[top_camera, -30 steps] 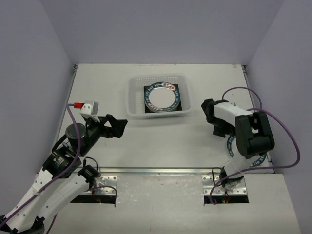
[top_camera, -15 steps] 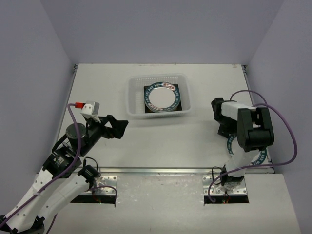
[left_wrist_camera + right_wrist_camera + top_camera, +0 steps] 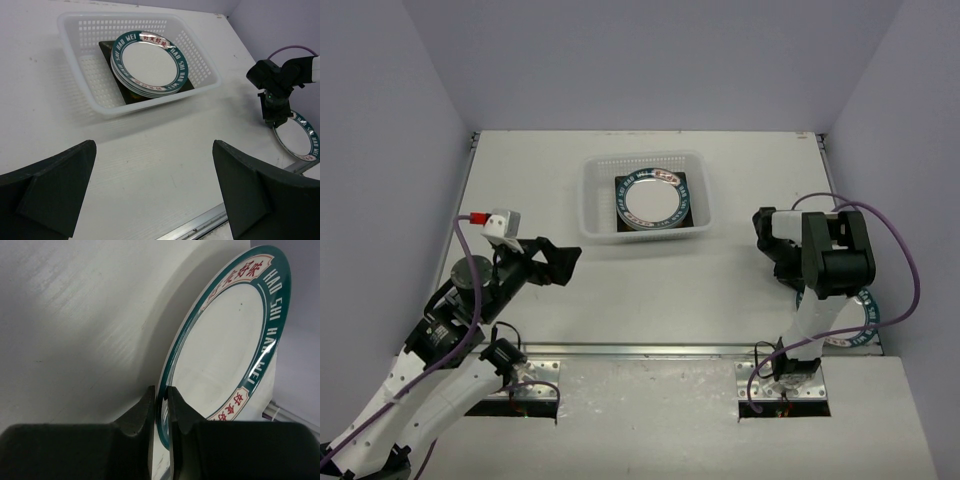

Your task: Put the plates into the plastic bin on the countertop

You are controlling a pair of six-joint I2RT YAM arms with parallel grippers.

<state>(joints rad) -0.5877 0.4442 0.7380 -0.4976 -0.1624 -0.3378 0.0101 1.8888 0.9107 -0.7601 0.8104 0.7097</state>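
The round white plate (image 3: 225, 350) in the right wrist view has a teal rim printed with "HAO SHI" in white letters, and red Chinese characters in white panels. The top plate of the stack (image 3: 147, 62) in the plastic bin (image 3: 80, 65) has the same pattern, with "HAO WEI" legible on its rim.

The right end effector (image 3: 160, 392) is pinched on the near rim of its plate, with both fingers pressed against the edge. That plate sits by the near right corner of the desk (image 3: 650, 290), well apart from the bin. I cannot tell whether it is resting flat or tipped up.

The left end effector (image 3: 154, 145) is spread wide and holds nothing. It hangs over bare desk on the near left side of the bin.

By count there is one bin and one plate outside it. Inside is a stack of round teal-rimmed plates on a dark square plate (image 3: 107, 47) — too tightly nested to number with certainty.
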